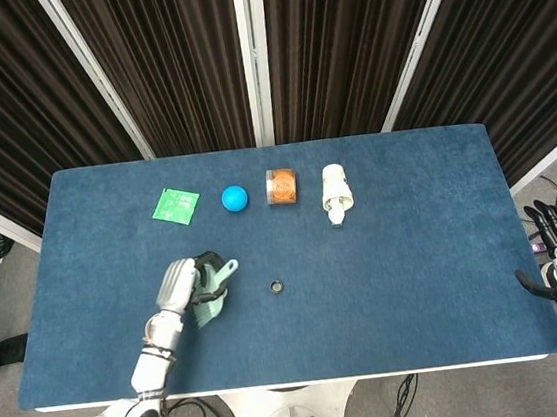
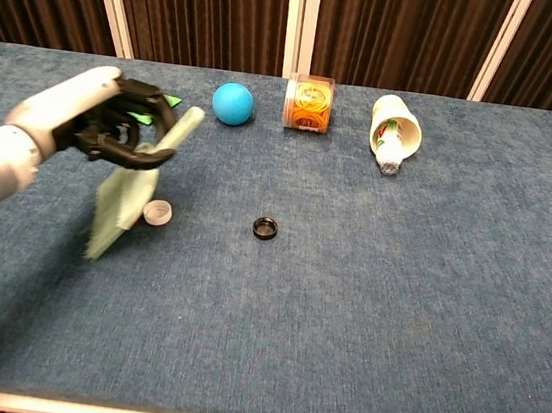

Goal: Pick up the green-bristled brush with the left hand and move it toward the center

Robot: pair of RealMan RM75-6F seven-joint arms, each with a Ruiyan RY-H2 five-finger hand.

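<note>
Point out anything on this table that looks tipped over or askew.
The white paper cup lies on its side at the back of the blue table, mouth facing forward, with a small bottle poking out. The clear cylindrical jar of orange contents beside it also lies sideways.

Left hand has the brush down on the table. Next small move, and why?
Probably sweep it a little further right. The left hand sweeps the brush along the table, beside the white cap and short of the black ring near the center. That brings it nearer the center.
</note>
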